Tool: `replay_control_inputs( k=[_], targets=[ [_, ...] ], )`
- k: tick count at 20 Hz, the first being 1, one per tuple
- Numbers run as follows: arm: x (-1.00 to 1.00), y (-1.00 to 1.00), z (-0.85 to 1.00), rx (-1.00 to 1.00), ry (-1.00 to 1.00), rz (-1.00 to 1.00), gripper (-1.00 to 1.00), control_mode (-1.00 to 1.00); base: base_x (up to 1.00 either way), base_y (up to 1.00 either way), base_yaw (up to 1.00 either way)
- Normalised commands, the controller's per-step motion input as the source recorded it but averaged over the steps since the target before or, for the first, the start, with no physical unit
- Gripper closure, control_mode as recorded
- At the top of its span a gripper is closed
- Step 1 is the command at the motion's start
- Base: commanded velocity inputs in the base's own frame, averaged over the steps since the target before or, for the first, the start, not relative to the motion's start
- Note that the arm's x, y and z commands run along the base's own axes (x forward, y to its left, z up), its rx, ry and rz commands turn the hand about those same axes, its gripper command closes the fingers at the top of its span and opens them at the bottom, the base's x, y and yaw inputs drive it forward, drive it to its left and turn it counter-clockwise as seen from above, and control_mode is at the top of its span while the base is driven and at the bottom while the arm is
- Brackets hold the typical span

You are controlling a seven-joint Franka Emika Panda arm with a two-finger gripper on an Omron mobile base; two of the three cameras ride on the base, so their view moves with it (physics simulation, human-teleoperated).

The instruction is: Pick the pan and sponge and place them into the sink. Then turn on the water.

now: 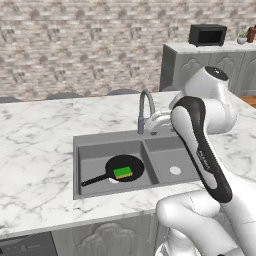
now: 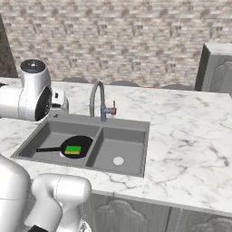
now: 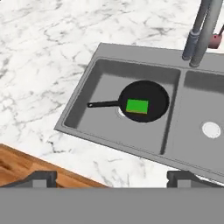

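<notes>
The black pan point(image 1: 136, 163) point(image 2: 84, 142) point(image 3: 155, 99) lies flat in the left basin of the grey sink point(image 1: 76, 150) point(image 2: 138, 123) point(image 3: 85, 94), its thin handle pointing left. On the pan rests the green and yellow sponge point(image 1: 123, 173) point(image 2: 73, 149) point(image 3: 137, 106). My gripper point(image 3: 111, 178) hovers high above the near side of the counter, looking down on the sink; it is open and holds nothing. The arched grey faucet point(image 1: 145, 107) point(image 2: 96, 97) point(image 3: 199, 30) stands behind the basins. No stream of water falls from it.
The right basin holds just its pale round drain point(image 1: 175, 170) point(image 2: 118, 160) point(image 3: 211, 129). A small red lever point(image 2: 113, 110) point(image 3: 215, 40) sits at the faucet's base. White marble surrounds the sink. A microwave point(image 1: 207, 35) stands on the back cabinet.
</notes>
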Motion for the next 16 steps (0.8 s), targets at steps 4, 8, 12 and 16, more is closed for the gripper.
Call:
replay_control_inputs(
  k=[4, 8, 12, 16],
  targets=[
    [-0.45, -1.0, 0.42, 0.46, 0.19, -0.44, -1.0, -1.0, 0.0, 0.0, 0.0],
    [-0.14, -0.97, 0.23, 0.49, 0.14, -0.39, -1.0, -1.0, 0.0, 0.0, 0.0],
    [0.0, -0.71, 0.0, 0.54, 0.18, -0.42, -1.0, -1.0, 0.0, 0.0, 0.0],
    [0.03, -0.43, 0.0, 0.56, 0.24, -0.4, -1.0, -1.0, 0.0, 0.0, 0.0]
  ],
)
